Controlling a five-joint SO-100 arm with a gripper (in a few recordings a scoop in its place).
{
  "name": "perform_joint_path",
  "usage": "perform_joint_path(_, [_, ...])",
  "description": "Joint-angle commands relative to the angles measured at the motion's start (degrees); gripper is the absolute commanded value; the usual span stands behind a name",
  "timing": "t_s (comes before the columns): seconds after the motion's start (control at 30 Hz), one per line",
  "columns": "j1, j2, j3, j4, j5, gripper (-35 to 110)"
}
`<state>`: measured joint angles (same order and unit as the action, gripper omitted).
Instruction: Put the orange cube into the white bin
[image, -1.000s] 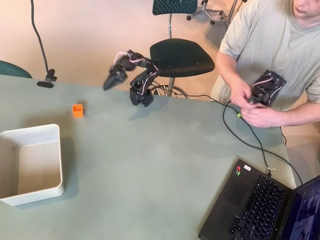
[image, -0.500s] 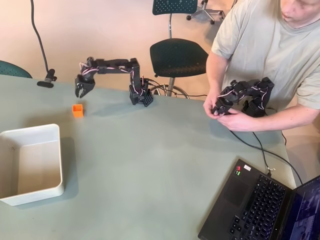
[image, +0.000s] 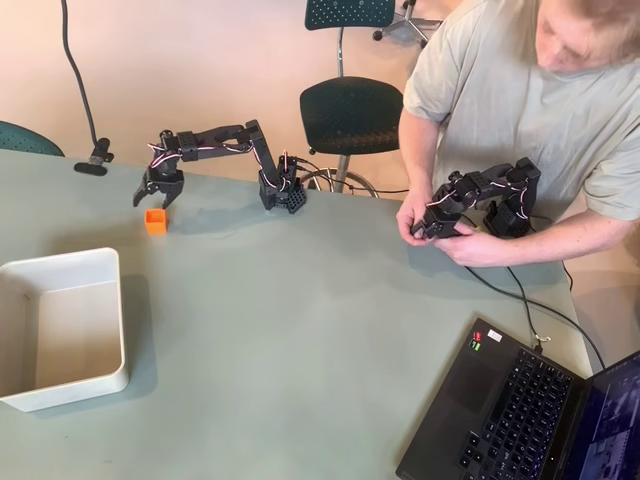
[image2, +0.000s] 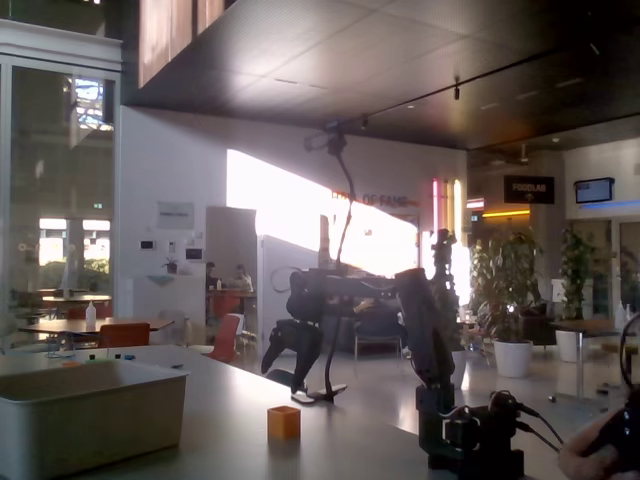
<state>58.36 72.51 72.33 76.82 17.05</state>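
A black robot arm reaches across a grey-green table (image: 330, 330) toward the upper left of the overhead view. Half a second ago its gripper (image: 152, 197) sat a little to the right of and above the orange cube (image: 155, 221); it has since swung left and down, and now hangs just above the cube with its fingers spread apart, holding nothing. In the fixed view the gripper (image2: 281, 365) is clearly raised off the table, up and behind the orange cube (image2: 284, 422), which sits on the tabletop untouched. This looks like the final approach before a grasp, so the task is at an early stage.

The white bin (image: 112, 330) lies at the lower left of the overhead view, a little apart from the cube, with open table between them. A black clamp (image: 95, 162) sits at the table's far edge, near the gripper. A laptop (image: 520, 415) occupies the lower right corner, well away. Nothing appears to block the path.
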Motion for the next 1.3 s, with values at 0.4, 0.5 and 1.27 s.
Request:
perform_joint_path(0.4, [0.7,-7.4,-2.4,1.8,0.4,56])
perform_joint_path(0.5, [0.5,-9.1,-2.9,1.2,0.4,56])
perform_joint_path(1.27, [3.8,-20.7,-14.9,4.7,0.4,56])
